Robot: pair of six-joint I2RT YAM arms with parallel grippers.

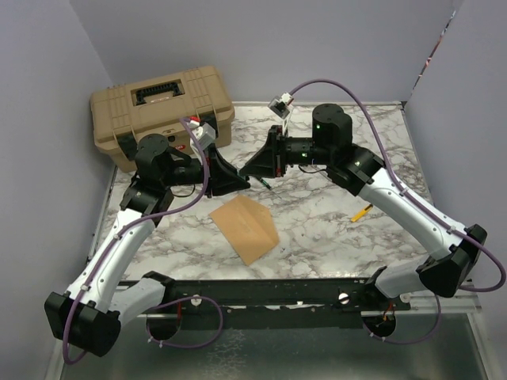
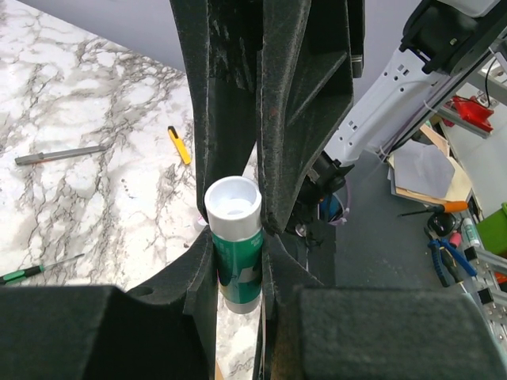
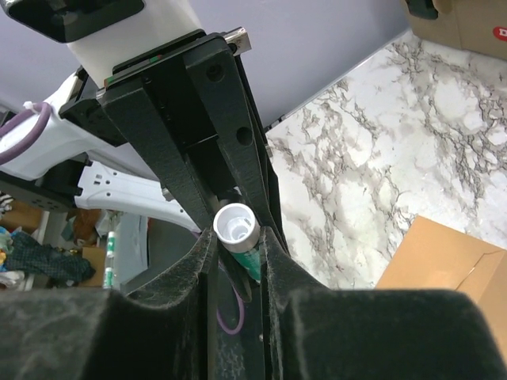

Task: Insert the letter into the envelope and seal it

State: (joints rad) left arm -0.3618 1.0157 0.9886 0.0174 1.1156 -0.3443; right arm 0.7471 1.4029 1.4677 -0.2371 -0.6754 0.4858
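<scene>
Between the closed fingers of the left gripper (image 2: 238, 273) sits the green body of a glue stick (image 2: 240, 261). The right gripper (image 3: 238, 241), facing it, is clamped around the stick's white cap (image 3: 236, 224). Both meet above the marble table (image 1: 333, 229). Just in front of them, toward the arm bases, the envelope (image 1: 245, 229) lies flat; the letter cannot be told apart from it.

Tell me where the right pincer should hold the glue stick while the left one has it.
The white end, squeezed across its round sides, coming side-on from opposite the left pincer. The glue stick is a short cylinder; left fingers cover its green body, leaving only that end free. The right pincer sits there now.
</scene>
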